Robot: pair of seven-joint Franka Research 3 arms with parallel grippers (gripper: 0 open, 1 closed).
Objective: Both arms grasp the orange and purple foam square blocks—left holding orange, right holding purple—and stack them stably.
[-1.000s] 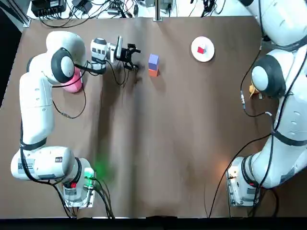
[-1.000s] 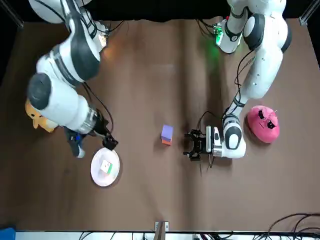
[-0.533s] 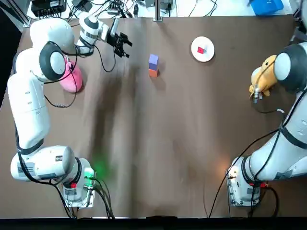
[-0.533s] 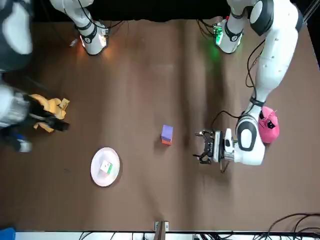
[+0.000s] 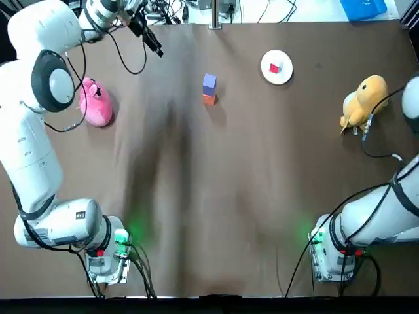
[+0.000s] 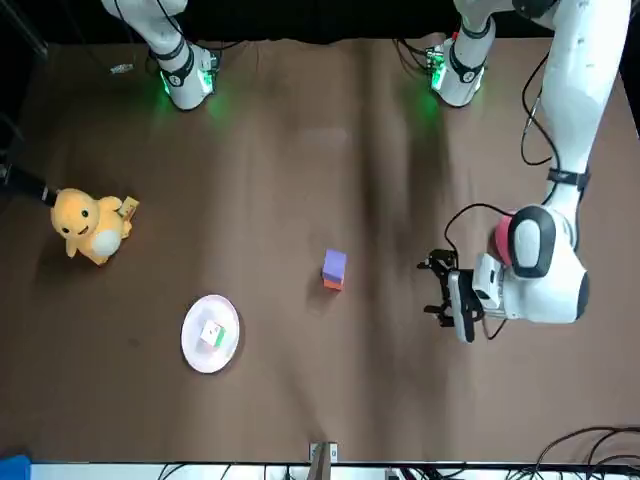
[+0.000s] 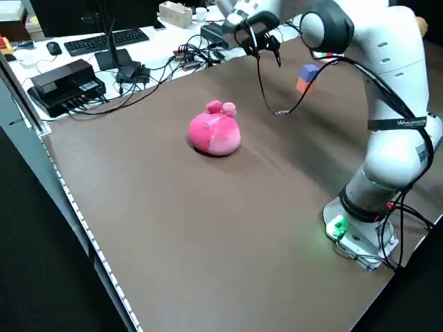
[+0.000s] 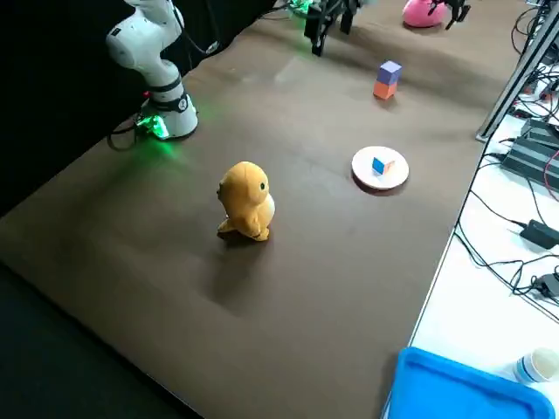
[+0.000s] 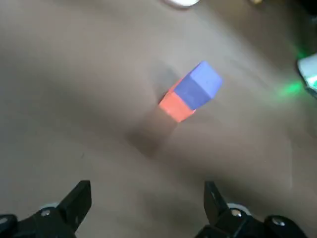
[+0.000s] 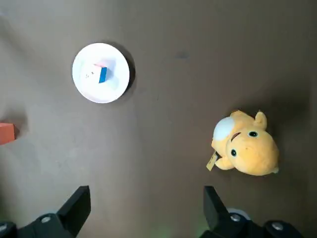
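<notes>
Purple block (image 5: 209, 82) sits atop orange block (image 5: 209, 99). My left claw (image 9: 147, 203) released, nearer, stack off to my right; right claw (image 10: 147, 208) released, farther.

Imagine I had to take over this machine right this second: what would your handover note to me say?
The left gripper is open and empty, near the far edge of the table, to the left of the stack.
The right gripper is open and empty, high above the table's right part, over the yellow toy and white plate.
The purple block sits upright on the orange block, in the far middle of the table; nothing touches them.
Done: the stack is built and let go.
Left: nothing on the stack, it seems; just check that it stands steady.
</notes>
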